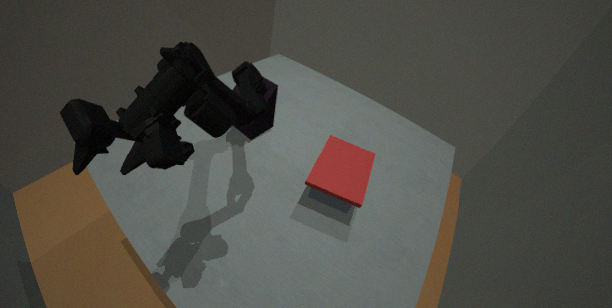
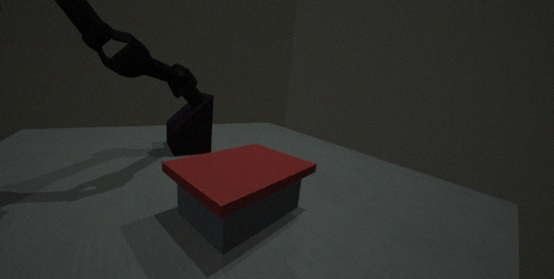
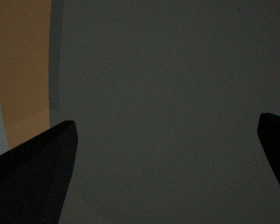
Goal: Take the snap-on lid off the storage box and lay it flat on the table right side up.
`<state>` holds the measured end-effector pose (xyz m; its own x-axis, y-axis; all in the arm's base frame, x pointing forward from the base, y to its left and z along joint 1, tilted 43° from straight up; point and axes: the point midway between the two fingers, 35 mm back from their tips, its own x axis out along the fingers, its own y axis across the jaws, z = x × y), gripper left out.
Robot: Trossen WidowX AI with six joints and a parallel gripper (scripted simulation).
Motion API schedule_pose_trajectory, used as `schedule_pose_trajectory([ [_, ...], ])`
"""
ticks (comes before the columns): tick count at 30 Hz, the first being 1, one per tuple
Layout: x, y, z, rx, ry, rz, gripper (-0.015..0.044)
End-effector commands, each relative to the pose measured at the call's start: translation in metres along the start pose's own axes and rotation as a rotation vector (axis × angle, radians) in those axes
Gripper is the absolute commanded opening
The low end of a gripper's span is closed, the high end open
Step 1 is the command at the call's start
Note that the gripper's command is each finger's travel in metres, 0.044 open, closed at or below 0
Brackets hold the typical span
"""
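In the top view, the black, jointed robot arm [image 1: 166,95] [image 2: 78,9] rises from a dark purple, wedge-shaped base [image 1: 269,108] [image 2: 191,131] near the twelve o'clock corner of the pale grey-blue, flat table [image 1: 379,252] [image 2: 406,219]. From there it bends over toward nine o'clock, its forearm slanting down toward seven o'clock. In the exterior view the base stands at about eleven o'clock from the box, and the arm climbs away toward ten o'clock until the picture's edge cuts it off.

The black, two-fingered claw [image 1: 101,173] [image 3: 171,127] is spread wide with nothing between its tapered fingers, which point toward six o'clock in the top view. It hangs raised at the table's nine o'clock edge; the wrist view shows an orange-brown surface [image 3: 23,55] toward ten o'clock and dull grey between the fingertips.

The red, flat, rectangular lid [image 1: 341,169] [image 2: 239,174] lies well apart from the claw, toward three o'clock in the top view. It sits right on top of the dark blue-grey, straight-sided storage box [image 1: 329,199] [image 2: 259,212], overhanging the walls. The box rests upright on the table, lid still to be taken off. Neither touches the arm.
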<state>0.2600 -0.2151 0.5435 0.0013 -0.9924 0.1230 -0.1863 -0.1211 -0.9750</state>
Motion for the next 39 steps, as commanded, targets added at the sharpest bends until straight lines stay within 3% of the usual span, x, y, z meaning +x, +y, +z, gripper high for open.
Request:
schedule_pose_trajectory([
  [1,0.001,-0.001,-0.002,0.005,0.003,-0.002,0.0374],
  [7,0.022,-0.017,-0.072,0.16,0.108,-0.093,0.0235],
  [14,0.023,-0.033,-0.148,0.29,0.225,-0.226,0.0235],
  [20,-0.001,-0.047,-0.229,0.389,0.363,-0.412,0.0235],
  [22,-0.006,-0.048,-0.236,0.409,0.368,-0.439,0.0235],
  [30,-0.075,-0.062,-0.315,0.533,0.49,-0.758,0.0235],
  [33,-0.088,-0.063,-0.326,0.519,0.524,-0.808,0.0235],
  [39,-0.155,-0.065,-0.36,0.46,0.661,-1.028,0.0235],
])
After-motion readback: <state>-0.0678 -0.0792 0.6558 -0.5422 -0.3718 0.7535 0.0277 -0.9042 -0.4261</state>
